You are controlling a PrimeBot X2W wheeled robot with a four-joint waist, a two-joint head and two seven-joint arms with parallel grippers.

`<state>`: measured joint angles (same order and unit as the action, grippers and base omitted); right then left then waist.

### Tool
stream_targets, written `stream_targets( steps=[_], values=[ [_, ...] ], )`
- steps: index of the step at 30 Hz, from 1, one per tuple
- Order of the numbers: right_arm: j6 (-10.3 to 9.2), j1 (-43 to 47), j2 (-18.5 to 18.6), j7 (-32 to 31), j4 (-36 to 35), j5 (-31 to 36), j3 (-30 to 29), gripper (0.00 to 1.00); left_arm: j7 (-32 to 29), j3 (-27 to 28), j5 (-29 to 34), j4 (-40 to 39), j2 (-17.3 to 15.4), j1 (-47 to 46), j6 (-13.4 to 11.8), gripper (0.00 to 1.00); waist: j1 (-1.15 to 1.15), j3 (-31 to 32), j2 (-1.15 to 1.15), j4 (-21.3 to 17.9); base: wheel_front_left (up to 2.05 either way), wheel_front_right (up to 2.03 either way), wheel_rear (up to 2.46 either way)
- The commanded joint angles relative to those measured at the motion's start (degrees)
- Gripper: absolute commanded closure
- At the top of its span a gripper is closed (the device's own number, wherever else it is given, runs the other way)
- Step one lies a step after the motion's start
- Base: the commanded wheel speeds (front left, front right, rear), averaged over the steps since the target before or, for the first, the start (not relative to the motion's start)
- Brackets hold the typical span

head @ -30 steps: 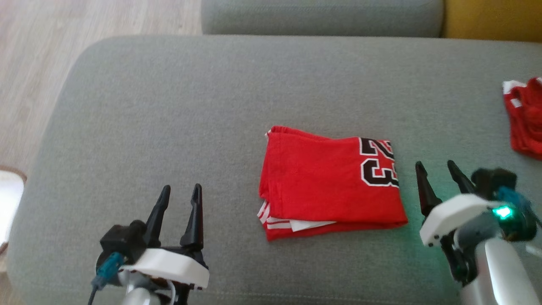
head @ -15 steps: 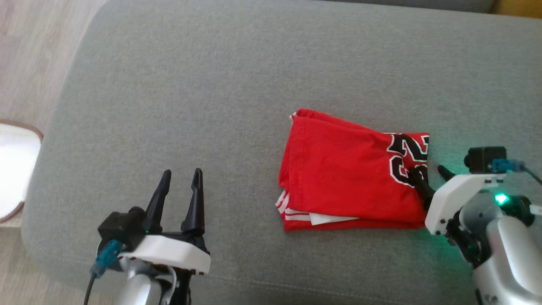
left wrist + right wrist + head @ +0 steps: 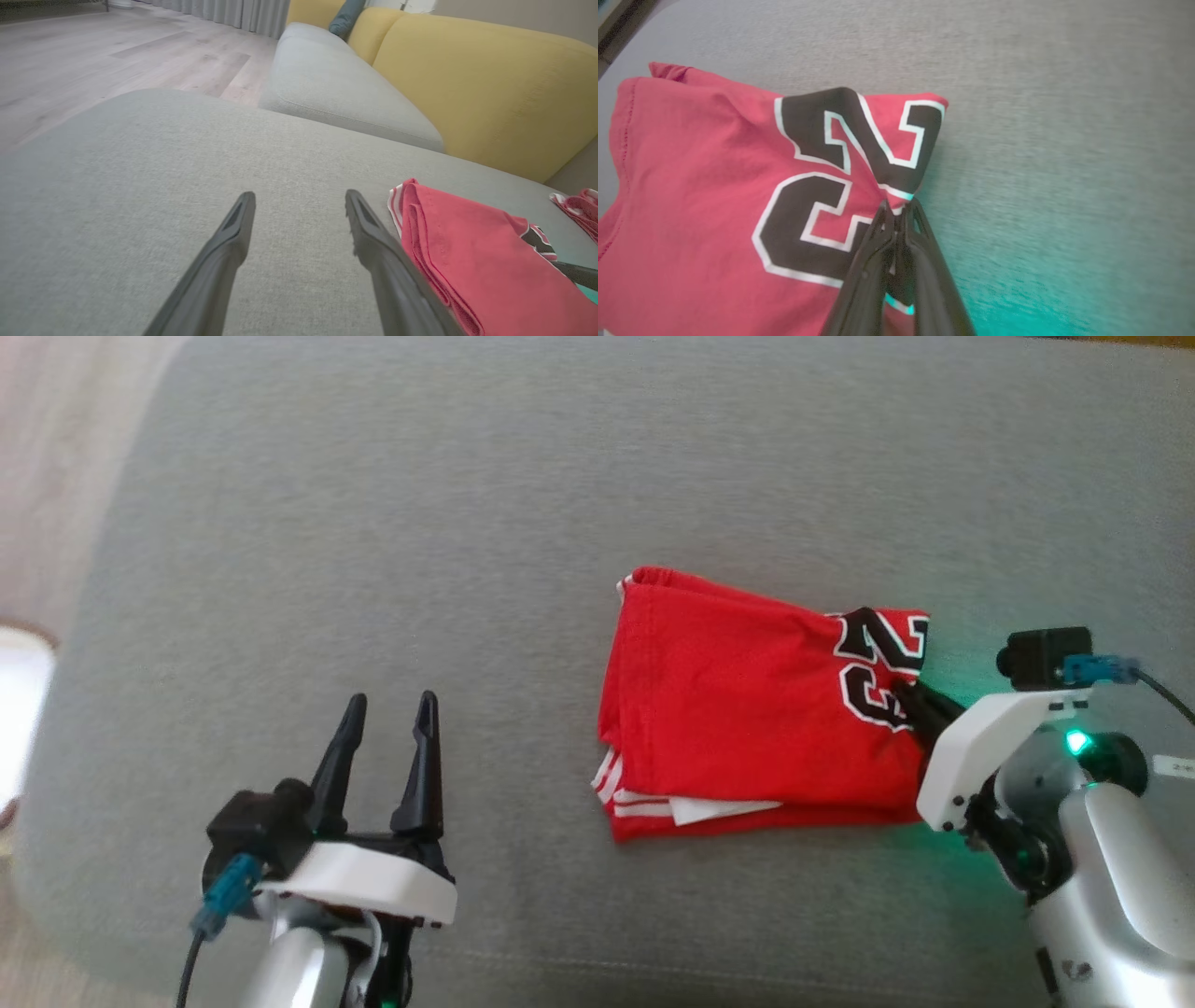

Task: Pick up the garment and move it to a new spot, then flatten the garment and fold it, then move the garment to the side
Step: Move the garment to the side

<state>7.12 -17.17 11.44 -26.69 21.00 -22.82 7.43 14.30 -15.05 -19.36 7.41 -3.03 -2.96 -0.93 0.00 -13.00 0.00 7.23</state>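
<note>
The garment (image 3: 747,709) is a red jersey with a black-and-white number, folded into a rough rectangle on the grey cushion (image 3: 467,523). My right gripper (image 3: 903,696) is shut on its right edge, at the number print, and the fabric puckers toward the pinch. In the right wrist view the fingertips (image 3: 899,207) meet on the garment (image 3: 691,186) right at the printed digits. My left gripper (image 3: 391,702) stands open over bare cushion, well left of the garment. From the left wrist, its open gripper (image 3: 300,196) points along the cushion, with the garment (image 3: 467,261) lying to its right.
A second red cloth (image 3: 581,205) lies at the cushion's far right. Beyond are another grey seat cushion (image 3: 336,88) and a yellow sofa back (image 3: 467,93). Wooden floor (image 3: 56,476) lies past the cushion's rounded left edge, with a white object (image 3: 19,709) on it.
My right gripper has moved in onto the garment's right edge and shut on it, bunching the fabric there. The head camera has shifted. The left gripper stays open in place.
</note>
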Motion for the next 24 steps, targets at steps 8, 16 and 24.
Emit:
stream_targets(
  steps=[8, 16, 24],
  values=[
    [0.36, -4.29, 3.45, 3.71, -7.10, 2.43, -3.60, 1.00, 0.70, 2.07, 2.87, -3.20, 0.02, -3.89, 1.04, 0.00, 0.00, -3.72, 0.00, -13.13, 0.00, 0.00, 0.00],
    [0.36, -5.74, 2.15, 5.71, -10.45, 3.19, -6.96, 1.00, 0.48, 1.94, 4.48, -3.62, -1.59, -6.49, 1.39, 0.00, 0.00, -7.82, 0.00, -23.42, 0.00, 0.00, 0.00],
    [0.36, -6.41, -0.32, 8.76, -9.14, 4.03, -7.86, 1.00, -1.26, 1.22, 5.59, -4.47, -3.26, -8.49, 1.38, 0.00, 0.00, -9.02, 0.00, -27.74, 0.00, 0.00, 0.00]
  ],
)
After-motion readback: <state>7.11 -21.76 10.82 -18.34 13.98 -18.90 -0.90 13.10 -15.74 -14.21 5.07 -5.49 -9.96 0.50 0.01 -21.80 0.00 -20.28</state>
